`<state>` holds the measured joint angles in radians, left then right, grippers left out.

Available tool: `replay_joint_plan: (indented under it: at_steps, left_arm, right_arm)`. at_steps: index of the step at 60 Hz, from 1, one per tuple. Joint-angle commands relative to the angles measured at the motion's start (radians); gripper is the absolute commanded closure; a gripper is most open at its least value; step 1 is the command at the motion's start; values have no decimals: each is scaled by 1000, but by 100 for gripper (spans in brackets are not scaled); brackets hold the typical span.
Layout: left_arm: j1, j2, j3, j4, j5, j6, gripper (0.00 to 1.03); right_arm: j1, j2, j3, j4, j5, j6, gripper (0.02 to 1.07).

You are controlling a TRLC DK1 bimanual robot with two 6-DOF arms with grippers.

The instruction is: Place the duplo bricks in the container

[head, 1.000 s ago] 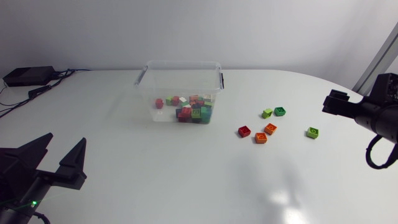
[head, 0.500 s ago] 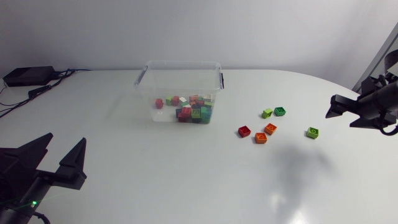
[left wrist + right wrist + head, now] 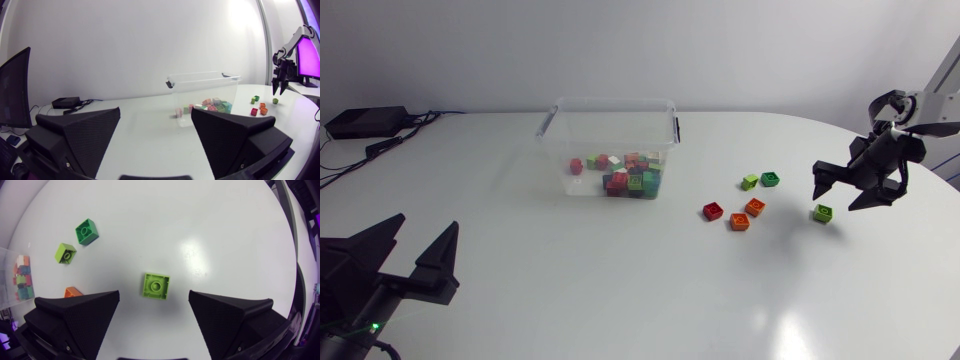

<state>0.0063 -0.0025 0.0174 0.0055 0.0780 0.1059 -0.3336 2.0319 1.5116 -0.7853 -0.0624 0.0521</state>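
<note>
A clear container (image 3: 610, 140) at the table's back middle holds several coloured bricks. To its right lie loose bricks: red (image 3: 713, 211), two orange (image 3: 754, 207) (image 3: 739, 222), lime (image 3: 749, 182), dark green (image 3: 770, 179), and a lime one (image 3: 823, 212) apart at the right. My right gripper (image 3: 847, 192) hangs open over that lime brick (image 3: 156, 286); in the right wrist view the brick lies just ahead of the spread right gripper (image 3: 154, 305), untouched. My left gripper (image 3: 418, 240) stands open and empty near the front left, far from the container (image 3: 202, 82).
A black box (image 3: 365, 120) with cables sits at the back left corner. The table's curved right edge runs close behind my right arm. Bare white tabletop (image 3: 620, 280) spreads in front of the container.
My right arm has swung in from the right edge and come down over the lime brick, its gripper still open. The left arm and the bricks have not moved.
</note>
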Motion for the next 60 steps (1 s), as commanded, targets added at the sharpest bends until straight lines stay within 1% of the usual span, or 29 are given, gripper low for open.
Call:
replay_joint_plan:
  at_steps: [1,3,10,11,14,21,22,26,31,32,36,40,50,60]
  left_arm:
    - [9,-8,-19,13,8,9,5]
    - [9,-8,-19,13,8,9,5]
    - [9,-8,-19,13,8,9,5]
    - [9,-8,-19,13,8,9,5]
    - [9,-8,-19,13,8,9,5]
    - [9,-8,-19,13,8,9,5]
    - [9,-8,-19,13,8,9,5]
    - [9,-8,-19,13,8,9,5]
    - [9,-8,-19,13,8,9,5]
    - [9,-8,-19,13,8,9,5]
    - [9,-8,-19,13,8,9,5]
    - [9,-8,-19,13,8,9,5]
    - [9,-8,-19,13,8,9,5]
    - [9,-8,-19,13,8,9,5]
  right_arm:
    - [5,63,30,-3,18,26,11]
    - [4,82,36,3,24,28,13]
    - [1,122,52,17,47,31,13]
    - [-1,133,58,18,50,32,17]
    - [-1,142,62,26,53,32,20]
    - [-4,162,61,63,59,35,37]
    - [-4,163,58,70,61,37,41]
    - [-5,159,44,90,62,37,52]
    - [-4,151,32,103,62,35,61]
    - [-4,149,29,103,62,35,64]
    - [-1,146,19,104,62,34,67]
    - [4,133,-4,115,62,32,74]
    - [47,28,-77,112,47,12,76]
    - [150,-160,-149,74,29,0,77]
